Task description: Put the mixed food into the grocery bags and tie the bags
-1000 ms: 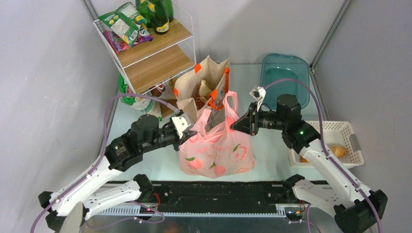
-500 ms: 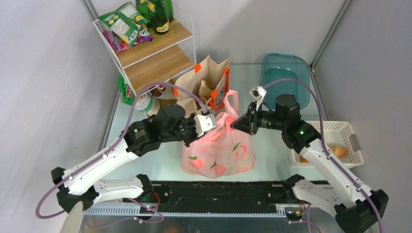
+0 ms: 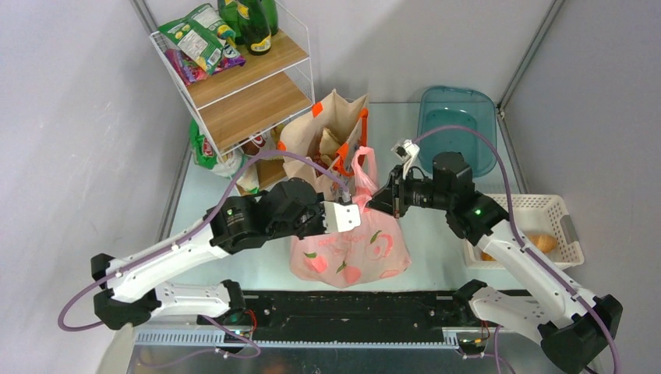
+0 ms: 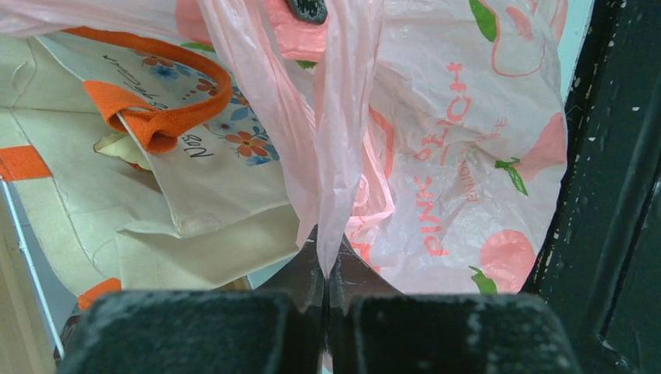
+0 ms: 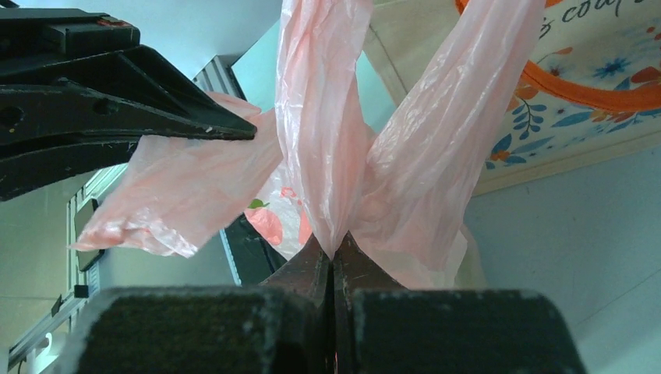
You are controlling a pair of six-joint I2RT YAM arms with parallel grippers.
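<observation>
Pink bag (image 3: pixel 352 251) just beside beige tote (image 3: pixel 300 134)

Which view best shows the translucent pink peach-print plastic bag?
Top external: the pink bag shows nearly whole, body and handles. Left wrist shows one printed side, a pinched handle; right wrist, mostly handle strips.

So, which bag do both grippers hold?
The pink plastic bag: the left gripper and the right gripper each pinch one of its handles. The beige tote behind it is not gripped.
</observation>
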